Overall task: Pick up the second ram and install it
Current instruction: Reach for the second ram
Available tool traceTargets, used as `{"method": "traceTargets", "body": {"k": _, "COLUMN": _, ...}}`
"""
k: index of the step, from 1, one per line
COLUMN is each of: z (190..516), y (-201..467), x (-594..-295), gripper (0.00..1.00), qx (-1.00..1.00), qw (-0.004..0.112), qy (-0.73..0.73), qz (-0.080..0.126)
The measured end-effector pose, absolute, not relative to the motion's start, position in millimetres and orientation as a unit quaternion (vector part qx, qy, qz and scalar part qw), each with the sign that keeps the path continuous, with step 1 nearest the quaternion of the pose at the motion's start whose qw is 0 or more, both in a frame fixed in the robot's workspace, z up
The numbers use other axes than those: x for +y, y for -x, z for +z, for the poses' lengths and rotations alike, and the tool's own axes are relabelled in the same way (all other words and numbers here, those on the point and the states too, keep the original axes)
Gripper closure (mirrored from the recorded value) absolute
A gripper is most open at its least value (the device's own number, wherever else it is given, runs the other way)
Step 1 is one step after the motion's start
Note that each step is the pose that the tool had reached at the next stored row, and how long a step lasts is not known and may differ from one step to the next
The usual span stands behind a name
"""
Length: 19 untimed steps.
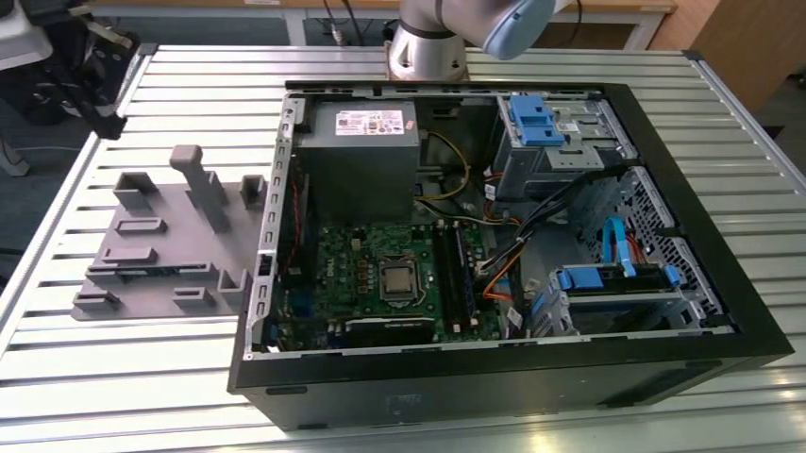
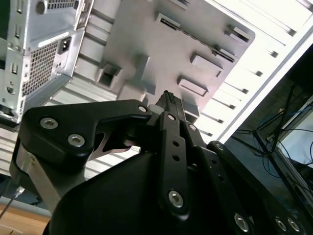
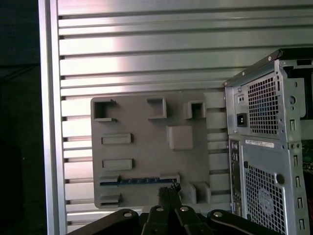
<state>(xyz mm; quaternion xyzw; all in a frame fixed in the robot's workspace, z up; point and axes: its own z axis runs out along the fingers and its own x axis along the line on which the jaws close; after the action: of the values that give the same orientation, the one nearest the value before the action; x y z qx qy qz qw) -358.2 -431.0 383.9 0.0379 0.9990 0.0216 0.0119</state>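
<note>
While the second ram (image 3: 142, 181) sits in its grey holder (image 3: 137, 147), the claw (image 3: 169, 189) hovers well above, pressed together and empty. This looks like the approach step, and gripping likely needs it spread first.

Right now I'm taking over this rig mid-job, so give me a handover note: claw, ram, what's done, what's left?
Claw: shut, holding nothing, poised over the grey holder beside the computer case.
Second ram: lying in a slot of the holder, well below the claw's tip, not gripped.
Done: nothing that shows.
Left: the pick-up, then fitting it on the motherboard inside the open case.
</note>
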Motion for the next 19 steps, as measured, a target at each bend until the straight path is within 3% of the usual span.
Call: {"method": "traceTargets", "body": {"k": 19, "z": 383.2, "y": 383.9, "x": -438.9, "gripper": 0.89, "qx": 0.999, "qw": 0.012, "qy": -0.038, "qz": 0.022}}
